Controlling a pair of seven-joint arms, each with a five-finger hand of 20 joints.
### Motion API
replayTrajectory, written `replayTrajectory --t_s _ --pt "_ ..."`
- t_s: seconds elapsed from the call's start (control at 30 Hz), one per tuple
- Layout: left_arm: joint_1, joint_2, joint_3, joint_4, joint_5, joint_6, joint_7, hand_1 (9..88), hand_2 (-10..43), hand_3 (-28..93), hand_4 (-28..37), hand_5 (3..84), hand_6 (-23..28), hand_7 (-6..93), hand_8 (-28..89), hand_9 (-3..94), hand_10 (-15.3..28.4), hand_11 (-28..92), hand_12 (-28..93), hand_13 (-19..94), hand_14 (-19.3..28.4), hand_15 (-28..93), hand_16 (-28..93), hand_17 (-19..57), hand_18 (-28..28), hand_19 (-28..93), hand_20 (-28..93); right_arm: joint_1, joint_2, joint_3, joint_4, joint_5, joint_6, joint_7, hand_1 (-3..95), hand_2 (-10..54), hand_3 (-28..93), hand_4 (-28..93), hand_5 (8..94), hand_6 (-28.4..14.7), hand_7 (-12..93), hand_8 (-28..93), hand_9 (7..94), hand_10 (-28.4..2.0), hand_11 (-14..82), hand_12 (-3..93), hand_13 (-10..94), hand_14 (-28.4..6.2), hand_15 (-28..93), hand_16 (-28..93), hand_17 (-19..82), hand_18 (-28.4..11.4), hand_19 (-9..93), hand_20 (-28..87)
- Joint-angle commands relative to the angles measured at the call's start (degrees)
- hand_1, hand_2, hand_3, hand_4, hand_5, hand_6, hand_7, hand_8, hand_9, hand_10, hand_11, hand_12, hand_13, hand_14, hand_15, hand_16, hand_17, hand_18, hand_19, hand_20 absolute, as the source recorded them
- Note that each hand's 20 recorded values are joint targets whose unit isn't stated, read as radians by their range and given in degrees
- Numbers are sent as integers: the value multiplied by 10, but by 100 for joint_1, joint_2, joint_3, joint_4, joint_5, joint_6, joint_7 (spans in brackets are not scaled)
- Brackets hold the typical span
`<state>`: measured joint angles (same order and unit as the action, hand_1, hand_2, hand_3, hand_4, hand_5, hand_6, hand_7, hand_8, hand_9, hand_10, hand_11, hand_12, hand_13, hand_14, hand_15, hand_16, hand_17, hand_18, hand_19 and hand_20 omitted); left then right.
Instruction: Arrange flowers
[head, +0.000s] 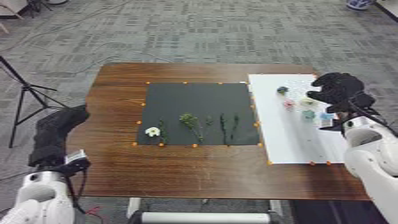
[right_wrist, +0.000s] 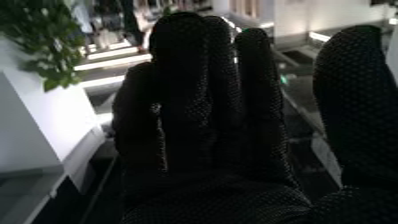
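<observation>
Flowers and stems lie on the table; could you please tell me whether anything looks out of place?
Nothing stands out: the white flower and green stems lie within the dark mat, and the pink flower on the white sheet. Fine damage is too small to judge.

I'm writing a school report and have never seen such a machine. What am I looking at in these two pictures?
It is a robot with two white arms, each ending in a black-gloved hand. One picture looks down from its head; the other comes from a camera on its right wrist, with the glove's fingers close up.

On the brown table lie a dark sheet with a white flower and green stems, and a white sheet with small coloured flower heads, one of them pink.

The right hand is over the white sheet, its fingers partly curled; the left hand is at the table's left side. I can make out nothing held in either.
</observation>
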<state>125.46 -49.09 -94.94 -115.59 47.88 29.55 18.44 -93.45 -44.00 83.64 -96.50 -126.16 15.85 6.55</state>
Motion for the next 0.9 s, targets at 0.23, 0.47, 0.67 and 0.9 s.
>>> replayTrajectory --t_s 0.23,0.47,0.67,0.9 --pt "501 -123 -290 -194 151 -93 125 265 35 694 -276 581 -12 212 -93 543 141 224 134 424 170 286 12 31 141 189 209 -10 -205 -119 484 -527 -931 -166 370 -95 676 -180 632 2 218 -77 772 -135 201 217 767 -99 487 345 410 -205 782 534" --pt "495 136 -933 -389 564 -339 -166 281 7 685 -267 558 -4 202 -88 538 140 215 133 423 171 254 11 39 140 170 198 34 -175 -268 556 -739 -1114 -69 380 -95 676 -181 626 1 218 -74 767 -137 206 222 779 -90 504 353 423 -201 803 534" --pt "597 79 -1038 -355 688 -268 -162 309 0 664 -236 564 -5 211 -88 539 138 217 136 429 166 256 18 45 135 172 203 -72 -300 -384 576 -841 -791 240 473 -95 658 -194 620 0 219 1 775 -125 200 271 812 -64 512 354 459 -185 837 516" --pt "626 -65 -1066 -368 781 -287 -29 314 -4 659 -224 566 -4 212 -92 541 139 220 137 430 170 269 18 45 138 172 206 -49 -333 -619 696 -799 -184 126 627 -95 558 -174 670 -4 255 149 863 -85 94 421 870 -33 500 363 520 -160 870 493"
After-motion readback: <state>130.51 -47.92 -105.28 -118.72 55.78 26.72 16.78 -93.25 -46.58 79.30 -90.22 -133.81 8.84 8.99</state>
